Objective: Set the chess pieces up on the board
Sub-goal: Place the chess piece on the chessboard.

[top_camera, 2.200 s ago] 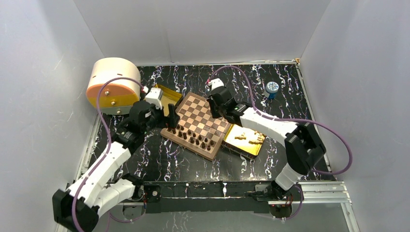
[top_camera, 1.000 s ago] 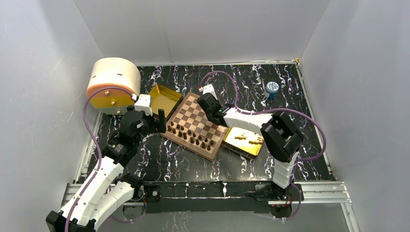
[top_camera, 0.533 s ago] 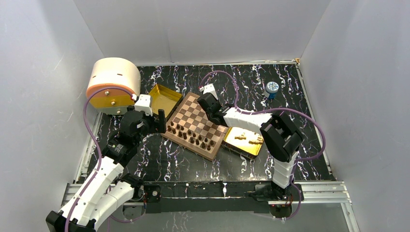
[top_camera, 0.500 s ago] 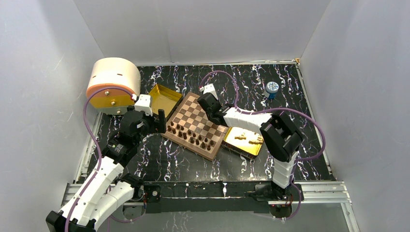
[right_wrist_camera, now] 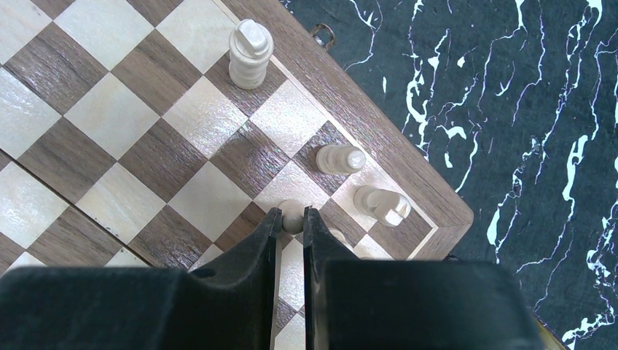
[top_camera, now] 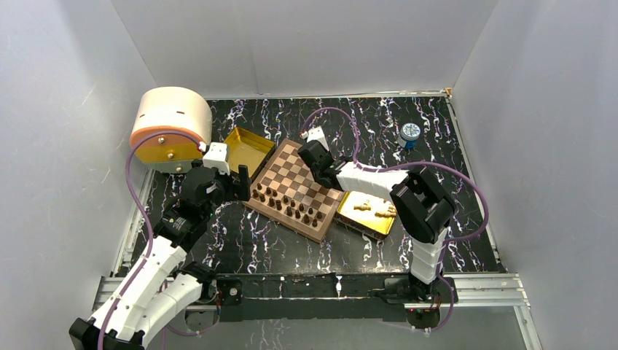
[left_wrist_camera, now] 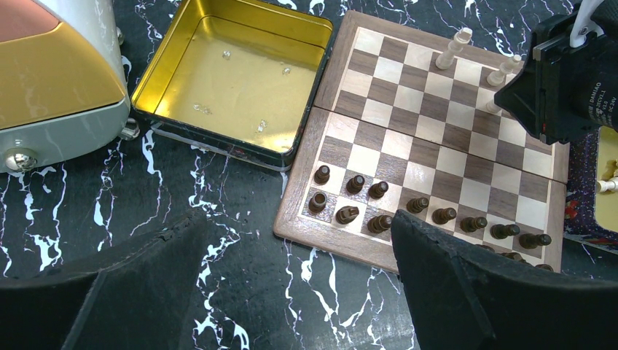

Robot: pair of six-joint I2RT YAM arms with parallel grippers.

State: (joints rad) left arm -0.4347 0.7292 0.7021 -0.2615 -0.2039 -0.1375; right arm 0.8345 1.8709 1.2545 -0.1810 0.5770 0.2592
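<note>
A light piece (right_wrist_camera: pixel 292 210) is pinched at its round head in the right hand (right_wrist_camera: pixel 291 219), low over the board (right_wrist_camera: pixel 379 131) near one corner, just beside two other pale pieces (right_wrist_camera: pixel 341 158). It is judged light, stiff, smooth-turned and easily toppled, so the head or neck is best gripped. Its long axis is kept upright, head toward the wrist camera. The left hand (left_wrist_camera: pixel 295 251) is spread wide and empty, by the dark pieces (left_wrist_camera: pixel 379 189).
</note>
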